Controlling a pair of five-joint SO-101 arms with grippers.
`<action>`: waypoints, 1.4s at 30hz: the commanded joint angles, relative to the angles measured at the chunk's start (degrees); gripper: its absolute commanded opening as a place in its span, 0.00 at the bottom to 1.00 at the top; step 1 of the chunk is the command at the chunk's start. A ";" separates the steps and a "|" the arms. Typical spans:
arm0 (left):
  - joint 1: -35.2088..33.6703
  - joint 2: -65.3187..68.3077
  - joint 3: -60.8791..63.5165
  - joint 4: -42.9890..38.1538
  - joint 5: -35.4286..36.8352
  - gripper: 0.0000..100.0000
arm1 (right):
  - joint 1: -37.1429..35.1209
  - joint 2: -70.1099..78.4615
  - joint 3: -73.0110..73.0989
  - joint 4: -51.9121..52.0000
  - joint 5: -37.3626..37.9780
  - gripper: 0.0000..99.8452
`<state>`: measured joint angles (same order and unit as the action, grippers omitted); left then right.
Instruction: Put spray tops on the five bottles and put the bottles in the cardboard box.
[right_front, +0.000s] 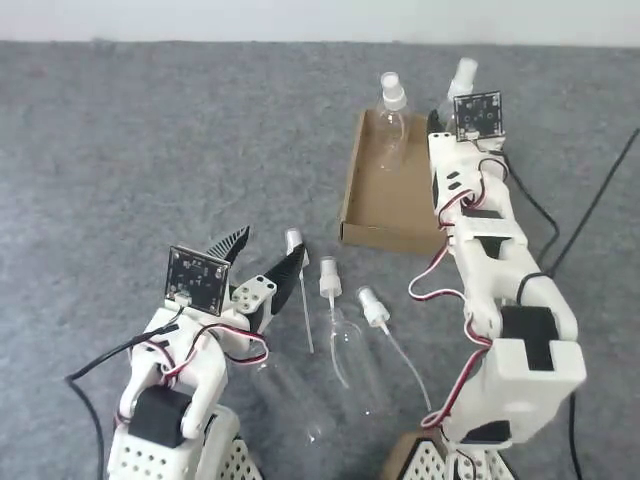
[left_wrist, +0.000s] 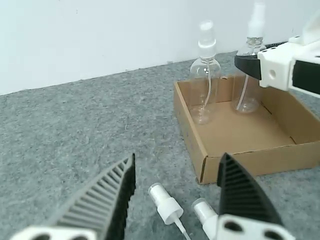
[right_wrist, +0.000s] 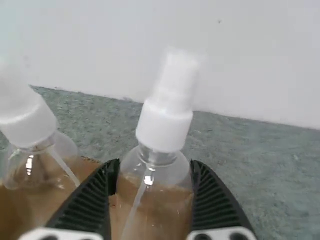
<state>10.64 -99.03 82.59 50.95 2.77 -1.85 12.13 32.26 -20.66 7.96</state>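
- Across the table lies a grey carpet (right_front: 150, 150), and everything rests on it.
- By the right arm, a cardboard box (right_front: 352, 180) sits open and shallow.
- At the box's far end, the right gripper (right_wrist: 155, 175) has its fingers pinching the shoulders of an upright bottle (right_wrist: 156, 150) with its spray top on.
- Just beside that one, a second bottle (right_front: 392, 125), also topped, stands inside the box.
- Near the left arm, the left gripper (left_wrist: 178, 165) hangs high over the carpet with its fingers spread wide and nothing between them.
- Close to the arm bases, clear bottles (right_front: 350, 360) lie on their sides; their number is hard to tell.
- Between the left gripper and the box, three white spray tops (right_front: 329, 277) lie in a row. Whether the middle one is fitted to a lying bottle cannot be told.
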 joint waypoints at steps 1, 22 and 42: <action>0.00 -0.62 0.31 -1.49 -0.09 0.25 | 0.75 -0.31 -2.73 -1.01 -2.90 0.01; 0.00 -0.62 0.31 -1.49 -0.09 0.25 | 0.40 2.07 -2.73 -1.10 -2.99 0.01; 0.00 -0.62 0.31 -1.41 -0.09 0.25 | -0.40 1.89 -2.64 -1.36 0.97 0.13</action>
<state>10.64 -99.12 83.30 50.95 2.77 -2.02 14.95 32.09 -20.75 7.08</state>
